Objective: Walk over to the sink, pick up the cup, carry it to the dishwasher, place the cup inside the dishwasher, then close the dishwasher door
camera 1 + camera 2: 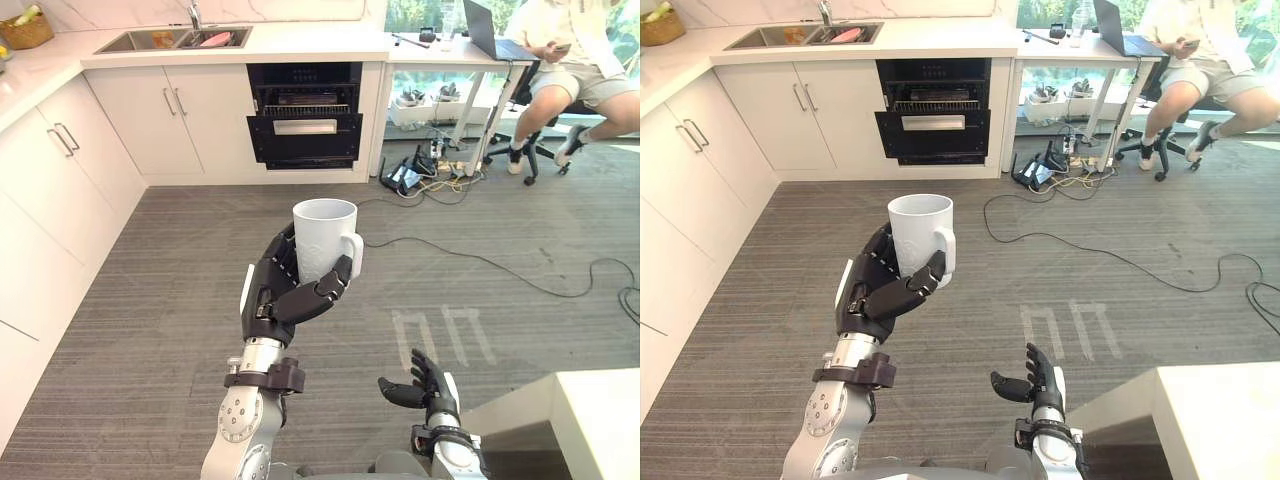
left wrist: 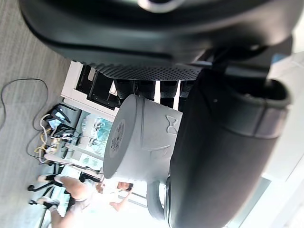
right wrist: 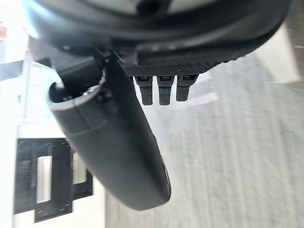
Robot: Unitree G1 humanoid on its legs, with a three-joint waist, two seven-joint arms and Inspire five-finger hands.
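Observation:
My left hand (image 1: 285,295) holds a white cup (image 1: 324,236) upright in mid-air over the grey floor, fingers and thumb curled round its body below the handle. The left wrist view shows the cup (image 2: 137,142) from its base, gripped between the fingers and the thumb. The black dishwasher (image 1: 305,115) stands ahead under the counter, its door partly open and a rack showing inside. The sink (image 1: 175,40) lies in the counter to the dishwasher's left. My right hand (image 1: 425,385) hangs low at the right, open and holding nothing, fingers relaxed.
White cabinets (image 1: 60,170) run along the left and back. A desk (image 1: 455,50) with a laptop stands right of the dishwasher, where a person (image 1: 575,70) sits on a chair. Cables (image 1: 470,255) trail across the floor. A white countertop corner (image 1: 595,420) is at the lower right.

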